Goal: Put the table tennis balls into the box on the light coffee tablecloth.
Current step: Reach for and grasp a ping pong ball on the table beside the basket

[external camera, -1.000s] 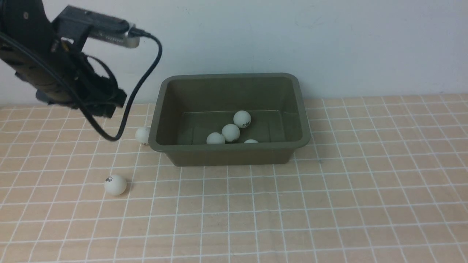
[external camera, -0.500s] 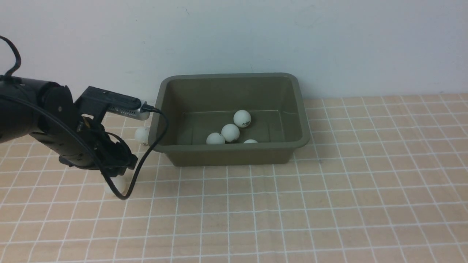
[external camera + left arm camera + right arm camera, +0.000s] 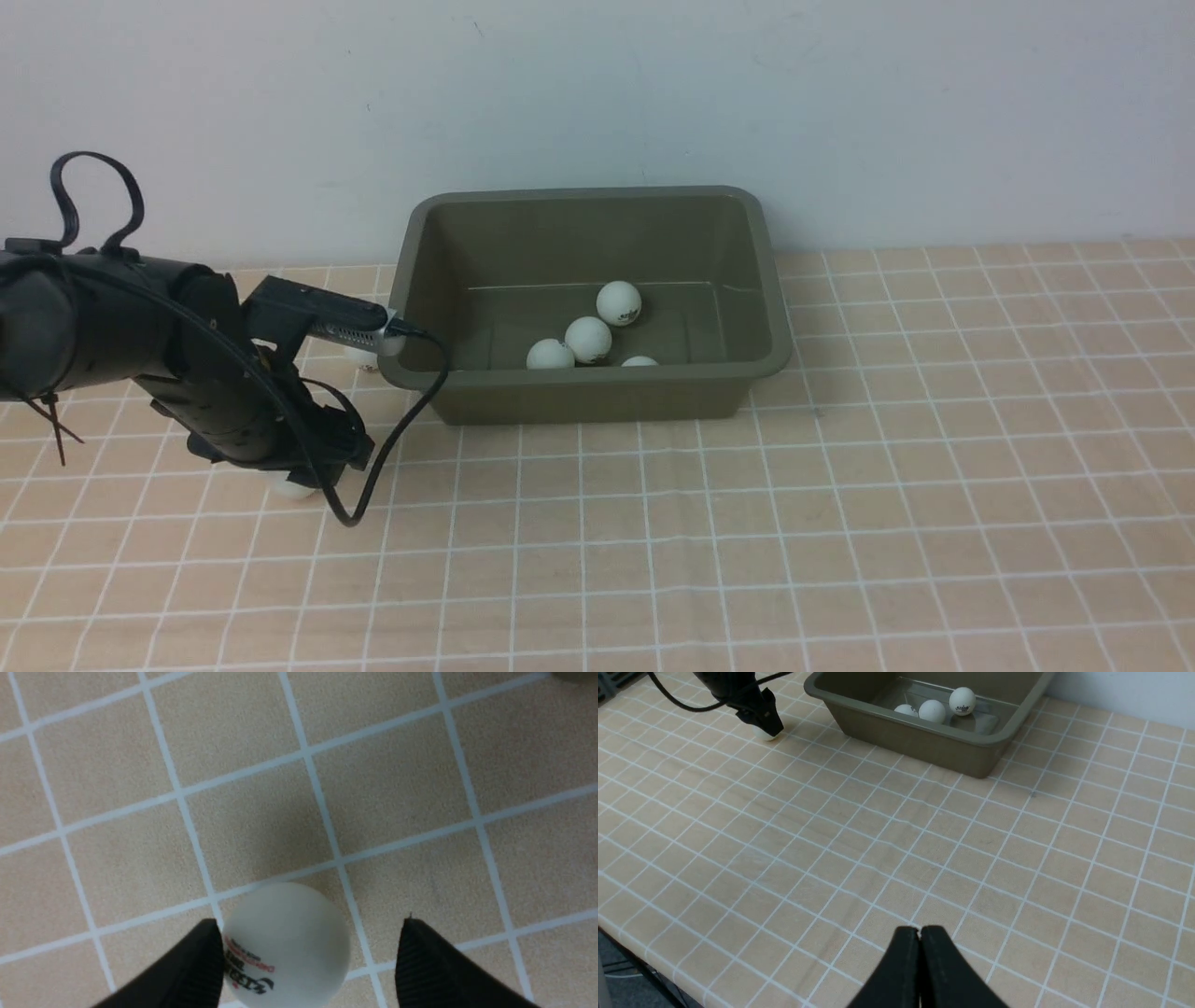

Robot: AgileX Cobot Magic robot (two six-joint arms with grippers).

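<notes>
A: Plain pale wall [image 3: 840, 112] behind, and the light coffee tablecloth [image 3: 840, 523] across the whole surface. Where's the work?

B: At about 8 o'clock from the box [image 3: 586, 378]. The left gripper [image 3: 308, 926] stands spread wide around one table tennis ball [image 3: 286, 945] on the cloth, clamping nothing. The right gripper [image 3: 919, 933] is pinched together, empty, over bare cloth well apart from the box.

A: What might go wrong?

B: That ball sits off-centre, close against one finger [image 3: 187, 970] and apart from the other. I'd judge that closing jaws could shove it sideways, and a smooth sphere may squirt out and roll. The dangling cable [image 3: 392, 448] might nudge it too.

A: The rest?

B: Four balls [image 3: 589, 338] lie inside, toward the box's 6 o'clock wall, one half hidden by the rim. Another ball [image 3: 359, 357] rests outside at 9 o'clock, just beside the box, partly behind the wrist camera [image 3: 317, 317].

A: Orientation?

B: The box opens upward, its long axis running 9 to 3 o'clock along the wall. The balls have no axis. The near one's logo [image 3: 247, 970] faces up.
</notes>
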